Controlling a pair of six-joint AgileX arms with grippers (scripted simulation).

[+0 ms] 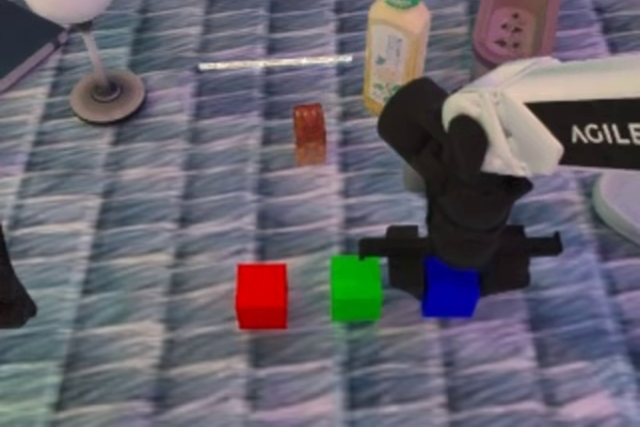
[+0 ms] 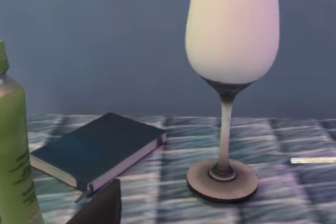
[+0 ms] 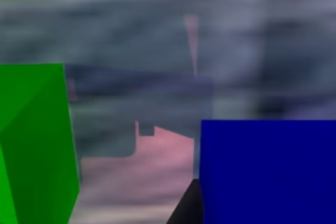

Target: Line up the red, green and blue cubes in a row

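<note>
blue woven tablecloth [image 1: 150,247], red cube [image 1: 262,296], green cube [image 1: 356,288], blue cube [image 1: 450,289] under right gripper [image 1: 455,265], grip unclear

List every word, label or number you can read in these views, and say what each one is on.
"AGILE": white letters on the right arm, cut off at the top view's right edge.
Bottle label: print too small to read.
Green bottle: markings blurred, unreadable.
The cubes, notebook and wine glass carry no text.

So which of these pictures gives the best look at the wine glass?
The left wrist view: the wine glass stands there whole, from bowl through stem to round foot, beside a dark notebook. The top view catches it only at the table's far left corner, its bowl cut by the edge. The right wrist view shows none of it.
</note>
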